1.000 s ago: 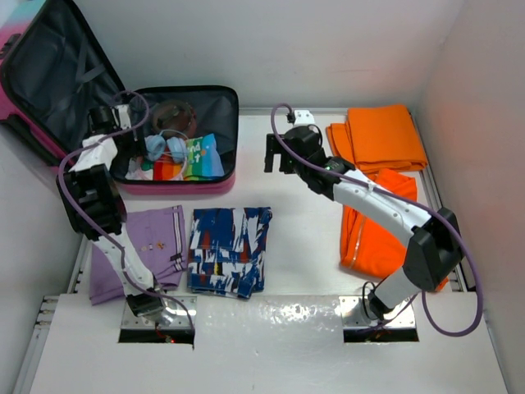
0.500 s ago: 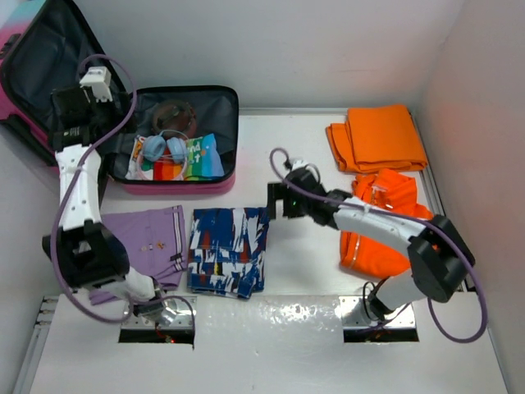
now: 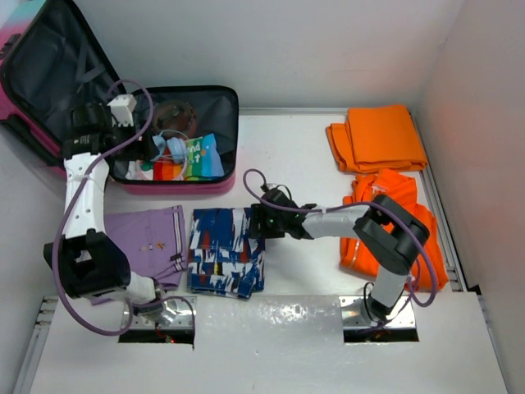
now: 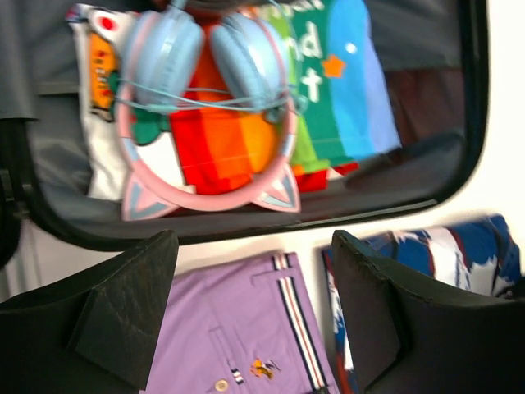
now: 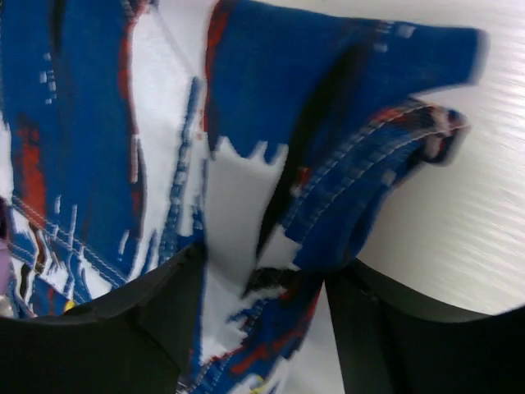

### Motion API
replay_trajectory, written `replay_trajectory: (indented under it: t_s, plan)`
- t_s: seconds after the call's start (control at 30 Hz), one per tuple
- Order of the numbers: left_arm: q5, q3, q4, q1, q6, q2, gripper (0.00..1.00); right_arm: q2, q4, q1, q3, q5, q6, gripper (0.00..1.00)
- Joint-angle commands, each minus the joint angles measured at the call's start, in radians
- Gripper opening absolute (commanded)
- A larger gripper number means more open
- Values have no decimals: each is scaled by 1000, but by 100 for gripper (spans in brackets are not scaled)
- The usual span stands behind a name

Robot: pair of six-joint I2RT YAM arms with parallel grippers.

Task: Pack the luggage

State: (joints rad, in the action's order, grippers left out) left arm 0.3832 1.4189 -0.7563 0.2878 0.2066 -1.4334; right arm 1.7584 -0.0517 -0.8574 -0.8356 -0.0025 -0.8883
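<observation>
The luggage [image 3: 189, 185] lay open at the upper left of the overhead frame. Its lid leaned up into the corner, and its tray ran long from left to right along the table [image 3: 303, 156]. Headphones [image 4: 168, 49] already sat in the tray on top of bright printed items.

The right gripper [image 5: 261, 271] was low at the right edge of the blue patterned shorts [image 3: 225, 250], just below and right of the tray. In the wrist view its fingers stood one on each side of a bunched fold of that cloth. I cannot tell whether they had pinched it yet.

From those fingers the tray lay up and to the left, near but not touching. The shorts ran long from top to bottom of the frame, across the tray's length, so they would probably need carrying up-left and a turn or a loose drop to fit.

The left gripper [image 4: 253, 246] was the nearer to the luggage. It hovered over the tray's left end with its fingers spread and nothing between them, and purple shorts [image 3: 139, 246] lay below it.
</observation>
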Motion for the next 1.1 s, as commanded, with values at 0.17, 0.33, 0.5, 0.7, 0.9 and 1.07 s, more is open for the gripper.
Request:
replay_trajectory:
  t_s: [0.17, 0.33, 0.5, 0.7, 0.9, 1.07]
  plan:
    - [4, 38, -38, -120, 14, 50, 72, 113, -200, -22, 73, -120, -115, 38]
    - [43, 34, -37, -211, 11, 42, 72, 38, -312, 90, 234, -94, -193, 0]
    - [40, -23, -49, -384, 16, 30, 72, -111, -87, 254, 240, -88, 79, 0]
    - [37, -145, -11, -630, -26, -13, 71, -175, 30, 428, 270, -175, 312, 0]
    - [59, -323, 150, -746, -168, -77, 73, -210, 75, 465, 260, -94, 329, 0]
    - [22, -368, 196, -838, -269, -159, 78, -232, 61, 463, 276, -71, 315, 0]
